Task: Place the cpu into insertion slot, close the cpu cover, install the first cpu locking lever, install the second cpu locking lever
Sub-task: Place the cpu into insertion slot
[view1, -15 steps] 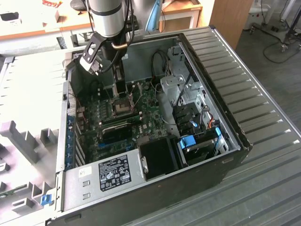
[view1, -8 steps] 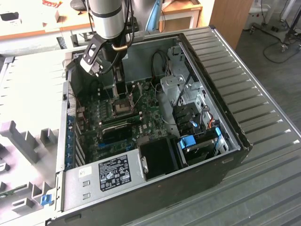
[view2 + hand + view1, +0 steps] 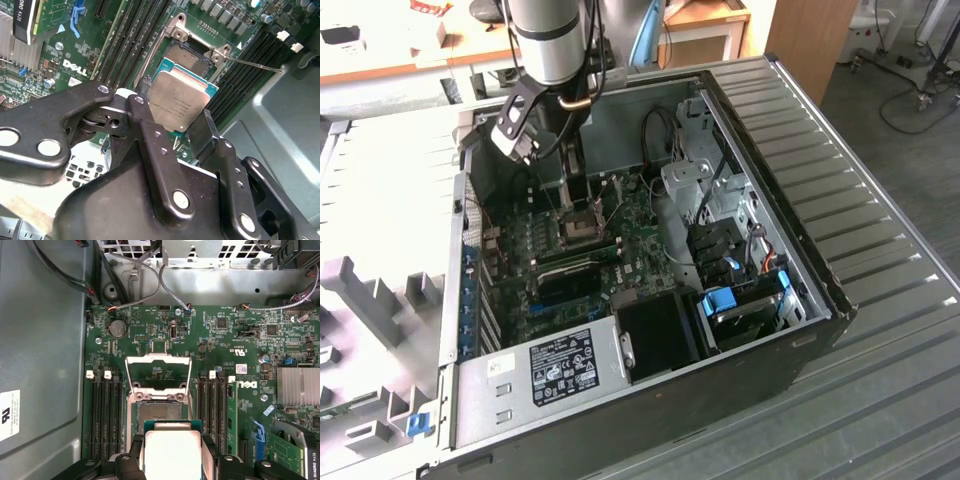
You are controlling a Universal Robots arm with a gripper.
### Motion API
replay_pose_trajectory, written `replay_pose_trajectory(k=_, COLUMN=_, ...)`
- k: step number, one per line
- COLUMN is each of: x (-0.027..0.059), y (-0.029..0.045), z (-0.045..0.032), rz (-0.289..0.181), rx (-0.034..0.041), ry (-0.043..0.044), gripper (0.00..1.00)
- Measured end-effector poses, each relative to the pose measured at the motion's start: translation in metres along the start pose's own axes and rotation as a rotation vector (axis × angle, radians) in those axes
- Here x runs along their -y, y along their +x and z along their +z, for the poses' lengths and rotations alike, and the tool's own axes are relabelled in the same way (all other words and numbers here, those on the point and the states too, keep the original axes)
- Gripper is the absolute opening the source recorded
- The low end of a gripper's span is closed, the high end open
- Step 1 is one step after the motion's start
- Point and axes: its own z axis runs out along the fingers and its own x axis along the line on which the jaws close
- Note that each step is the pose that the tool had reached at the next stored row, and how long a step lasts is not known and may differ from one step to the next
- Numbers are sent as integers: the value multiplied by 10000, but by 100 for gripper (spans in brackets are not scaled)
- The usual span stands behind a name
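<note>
While the gripper (image 3: pixel 175 112), clamped on the cpu (image 3: pixel 172 452), holds it close above the insertion slot (image 3: pixel 159 412) (cpu cover (image 3: pixel 158 359) standing open), a tilted or off-centre release could, I think, damage the slot.

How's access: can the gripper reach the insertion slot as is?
Probably yes: the cpu cover is swung open, the insertion slot lies bare, and the gripper holds the cpu close by it.
</note>
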Motion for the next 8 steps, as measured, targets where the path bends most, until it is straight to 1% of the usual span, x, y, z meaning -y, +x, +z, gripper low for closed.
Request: replay_pose_trajectory(k=8, x=1, y=0, z=13, rz=1, rx=1, ry=1, gripper=54)
